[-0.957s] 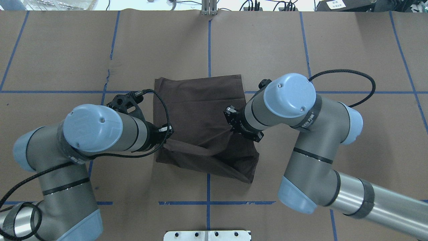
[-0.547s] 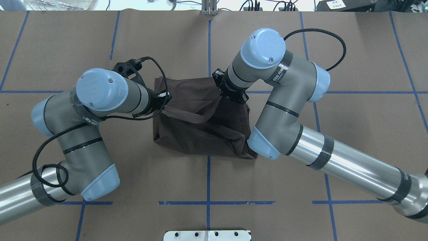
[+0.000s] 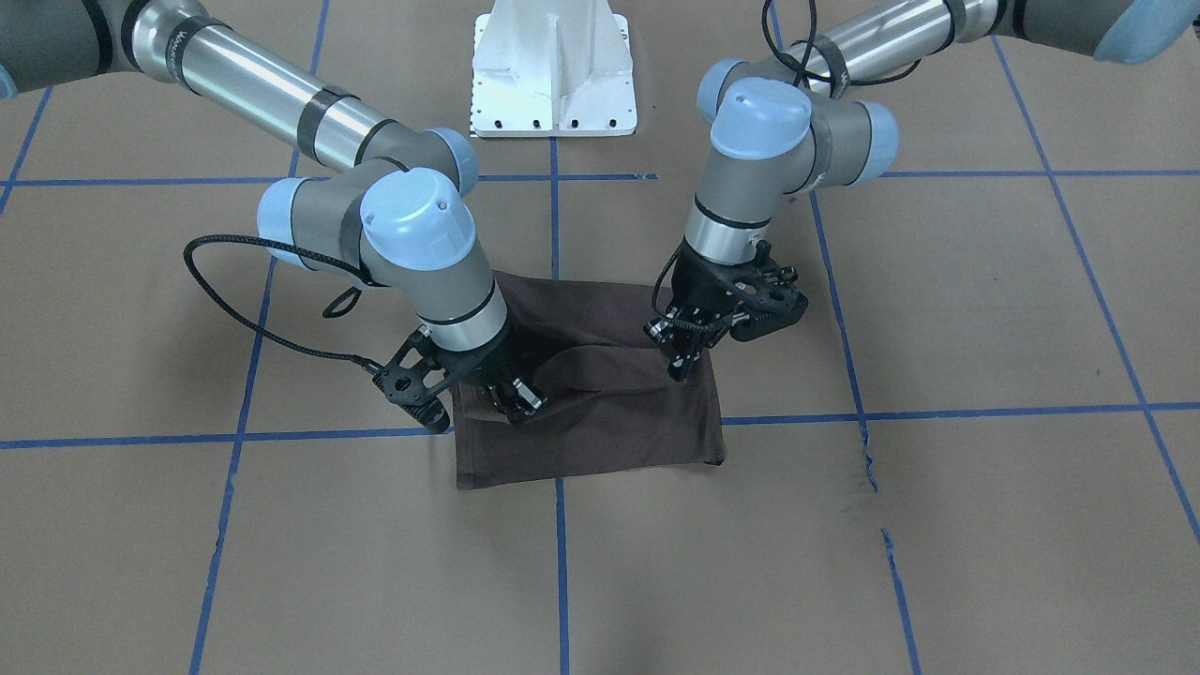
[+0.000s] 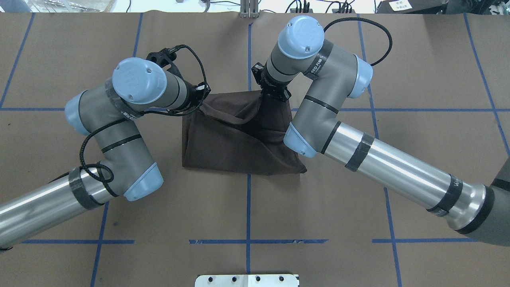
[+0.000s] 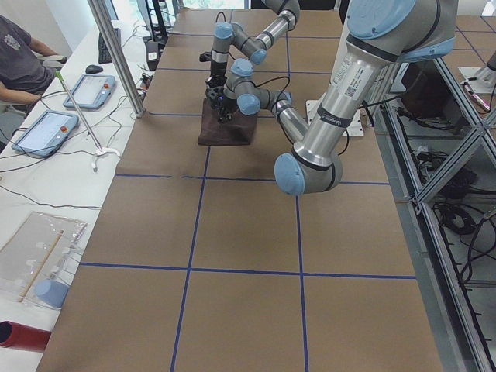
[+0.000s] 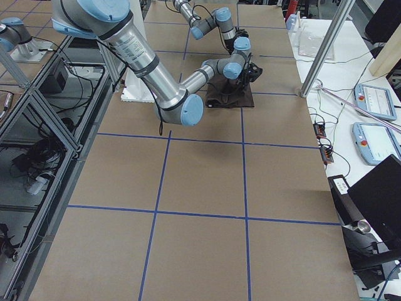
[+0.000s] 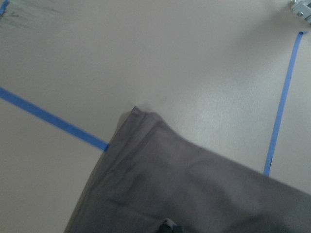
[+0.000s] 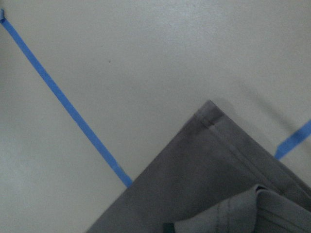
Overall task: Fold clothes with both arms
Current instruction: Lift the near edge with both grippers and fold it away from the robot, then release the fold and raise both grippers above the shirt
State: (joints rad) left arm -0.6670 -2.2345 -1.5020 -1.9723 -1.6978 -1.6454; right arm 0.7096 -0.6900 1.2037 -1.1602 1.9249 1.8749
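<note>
The dark grey-brown T-shirt (image 4: 239, 139) lies folded in the middle of the table; it also shows in the front-facing view (image 3: 600, 431). Its near edge is lifted and stretched between both grippers over the far half. My left gripper (image 4: 202, 99) is shut on the left end of that lifted edge; in the front-facing view it (image 3: 678, 364) is on the right. My right gripper (image 4: 266, 97) is shut on the right end, also shown in the front-facing view (image 3: 518, 405). The wrist views show the shirt's far corners (image 7: 137, 112) (image 8: 209, 107) lying flat below.
The white pedestal base (image 3: 553, 70) stands at the robot's side of the table. Blue tape lines (image 4: 248, 48) cross the brown table cover. In the exterior left view a metal pole (image 5: 116, 54) and tablets (image 5: 46, 128) stand beside the table.
Both arms have moved away from the robot, carrying the shirt's near edge up and over toward its far edge. The visible shirt has become shorter front to back.
</note>
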